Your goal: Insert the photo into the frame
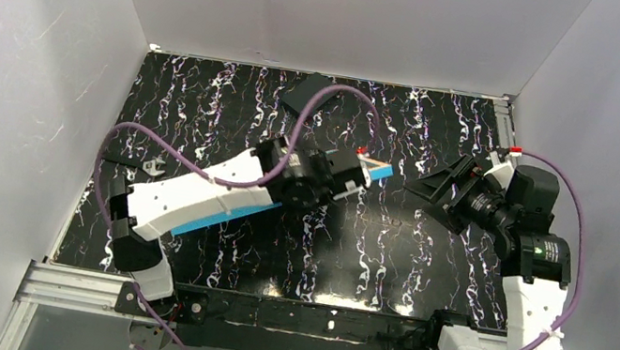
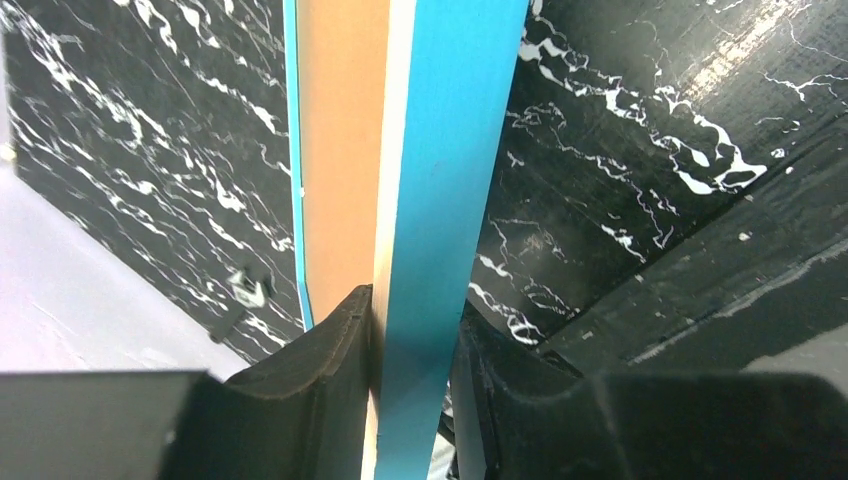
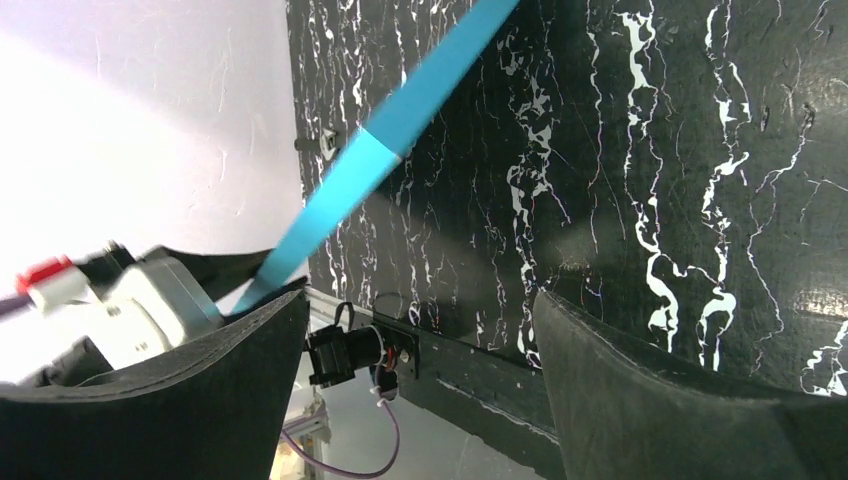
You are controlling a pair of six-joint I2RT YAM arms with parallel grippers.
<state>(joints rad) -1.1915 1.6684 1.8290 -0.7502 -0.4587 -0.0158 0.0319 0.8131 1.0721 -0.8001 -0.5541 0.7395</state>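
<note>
The left hand (image 1: pixel 358 174) is clamped on the thin rim of the frame (image 1: pixel 223 216). In the left wrist view its fingers (image 2: pixel 322 352) press from both sides on the blue band beside the tan panel. The right hand (image 1: pixel 434 192) hangs just beyond the frame's far end, fingers spread wide with nothing between them.

The step seems to be getting the frame laid flat for loading. To do it well, the left hand should grip only the rim, tip the frame down slowly so no corner strikes the table (image 1: pixel 348 267), and end with the open back upward. The right hand could steady the free end.

The frame stands on edge, showing from above as a narrow blue strip. Its long axis runs diagonally from near-left, under the left forearm, to far-right. Whether it touches the table cannot be told. The photo shows in no view.
</note>
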